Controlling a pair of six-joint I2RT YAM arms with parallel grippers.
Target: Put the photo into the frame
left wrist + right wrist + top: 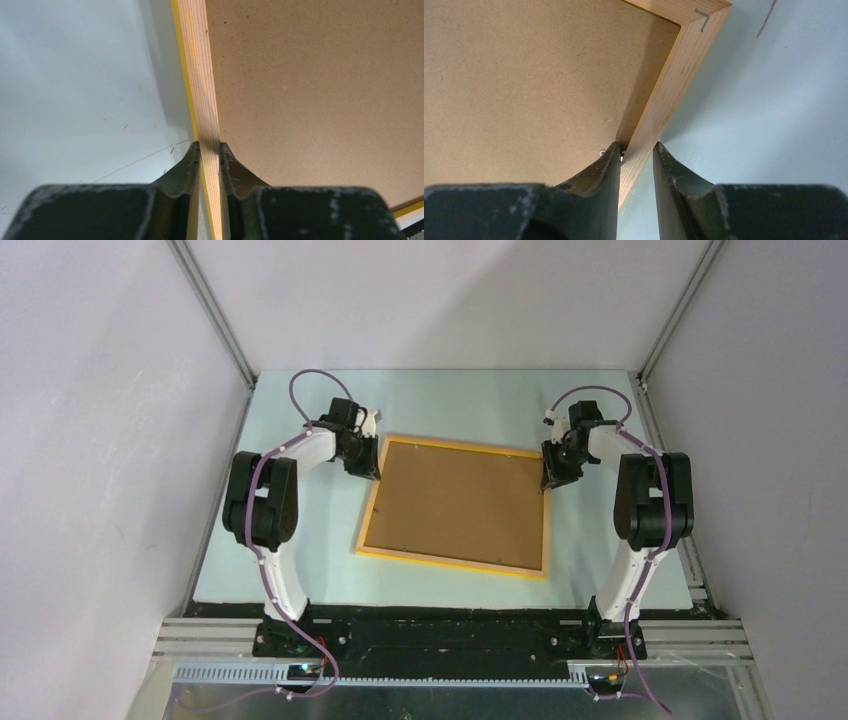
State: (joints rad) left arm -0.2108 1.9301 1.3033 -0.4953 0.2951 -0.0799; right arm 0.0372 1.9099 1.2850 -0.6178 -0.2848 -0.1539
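Here the frame (450, 566) holds a backing board (460, 505); left gripper (209, 148) pinches its rail, right gripper (636, 148) straddles another, grip unclear

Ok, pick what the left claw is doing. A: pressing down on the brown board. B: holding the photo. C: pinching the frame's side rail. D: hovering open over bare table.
C: the left claw grips the frame, a finger tight on each side of its rail.
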